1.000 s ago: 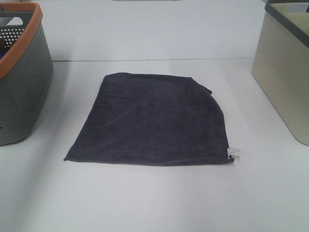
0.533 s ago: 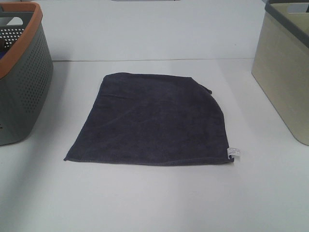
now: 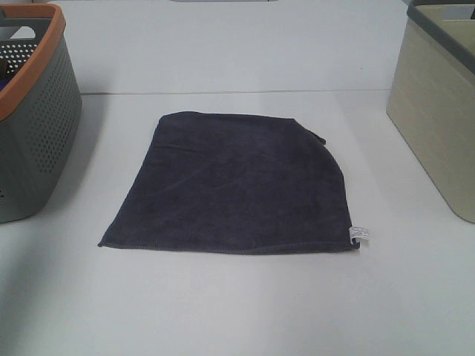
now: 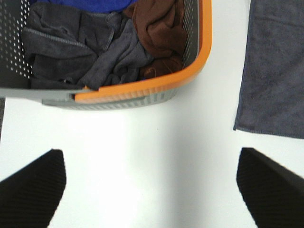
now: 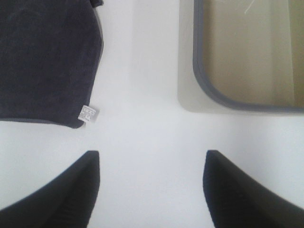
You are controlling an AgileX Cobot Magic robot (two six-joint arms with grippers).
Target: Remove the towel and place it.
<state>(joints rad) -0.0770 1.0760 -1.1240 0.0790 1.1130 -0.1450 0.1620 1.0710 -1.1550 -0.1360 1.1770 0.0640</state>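
Left end effector (image 4: pixel 151 190): released, fingers (image 4: pixel 31 190) spread wide, nothing between them, over bare white table (image 4: pixel 152 142). Just past it sits the grey basket (image 4: pixel 118 97) with orange rim, perforated walls. Inside the basket: crumpled grey cloth (image 4: pixel 80 52), brown cloth (image 4: pixel 159 33), a bit of blue cloth (image 4: pixel 85 4) at the far side. Towel edge also shows in this view, off to one side of the basket, apart from it.

Right end effector (image 5: pixel 151 190): released too, both dark fingers (image 5: pixel 61 190) apart, holding nothing, over bare table. Ahead of it on one side the towel corner with the white tag (image 5: pixel 88 113); on the other side the beige bin (image 5: pixel 247 52) with grey rim, inside looks bare as far as seen. Bin and towel are apart, strip of table between them.

Towel (image 3: pixel 237 182): dark charcoal, lies flat in the middle of the table, roughly square, near edge hemmed, far right corner rounded with a small fold sticking out. Tag at its near right corner. Not touched by either end effector. In the high view neither arm shows.

High view layout: basket at left edge, bin at right edge, towel between them, touching neither. Table is plain white, a seam line runs across behind the towel.
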